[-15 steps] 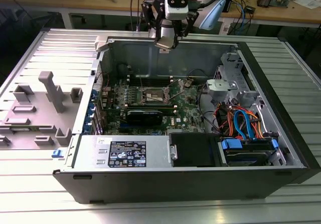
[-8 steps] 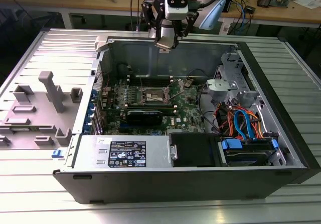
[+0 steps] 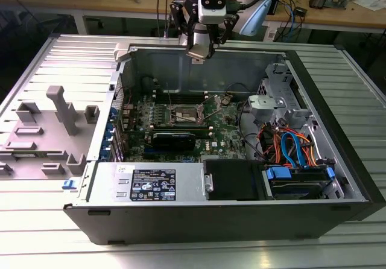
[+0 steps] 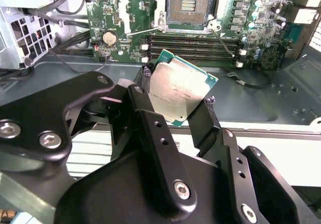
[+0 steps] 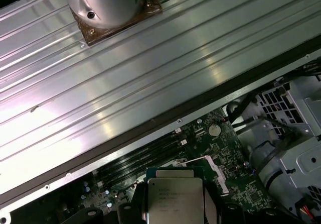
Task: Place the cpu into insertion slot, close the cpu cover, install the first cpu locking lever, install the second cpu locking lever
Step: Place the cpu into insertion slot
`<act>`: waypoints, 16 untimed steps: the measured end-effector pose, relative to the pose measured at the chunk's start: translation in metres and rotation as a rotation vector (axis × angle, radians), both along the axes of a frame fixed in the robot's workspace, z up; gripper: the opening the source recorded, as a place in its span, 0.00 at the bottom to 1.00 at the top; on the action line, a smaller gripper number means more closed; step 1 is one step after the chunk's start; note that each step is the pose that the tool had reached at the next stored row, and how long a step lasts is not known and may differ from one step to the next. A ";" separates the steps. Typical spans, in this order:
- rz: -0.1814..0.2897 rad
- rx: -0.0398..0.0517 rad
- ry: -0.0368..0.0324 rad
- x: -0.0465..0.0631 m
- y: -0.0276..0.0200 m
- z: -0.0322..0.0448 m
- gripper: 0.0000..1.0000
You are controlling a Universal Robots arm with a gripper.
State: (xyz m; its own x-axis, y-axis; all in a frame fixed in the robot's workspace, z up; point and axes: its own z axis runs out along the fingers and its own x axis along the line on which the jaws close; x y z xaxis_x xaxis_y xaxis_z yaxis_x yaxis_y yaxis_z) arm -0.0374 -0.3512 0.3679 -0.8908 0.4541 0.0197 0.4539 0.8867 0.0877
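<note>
While the end effector (image 3: 199, 50) hangs at the upper centre of the exterior view, above the computer case (image 3: 211, 221), we see it clamped on the cpu (image 4: 175, 91), well apart from the uncovered insertion slot (image 3: 185, 113) at mid-frame.

The pincer (image 4: 178, 91) is matte black, its two flat-sided fingers (image 4: 150, 133) drilled with small holes and fixed by silver hex screws (image 4: 181, 189), with black linkage bars (image 4: 45, 108) carrying bright round bolts behind them and a white-and-black wrist block (image 3: 211, 5) above.
</note>
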 end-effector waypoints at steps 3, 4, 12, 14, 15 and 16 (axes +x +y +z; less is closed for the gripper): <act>-0.040 0.0000 0.0000 0.000 0.0000 -0.0003 0.54; -0.051 0.0000 0.0000 0.000 0.0000 -0.0004 0.54; -0.167 -0.0003 0.0000 0.000 0.0000 -0.0014 0.54; -0.198 -0.0004 0.0000 0.000 0.0000 -0.0017 0.54; -0.211 -0.0004 0.0000 0.000 0.0000 -0.0018 0.54; -0.224 -0.0003 0.0000 0.000 0.0000 -0.0020 0.54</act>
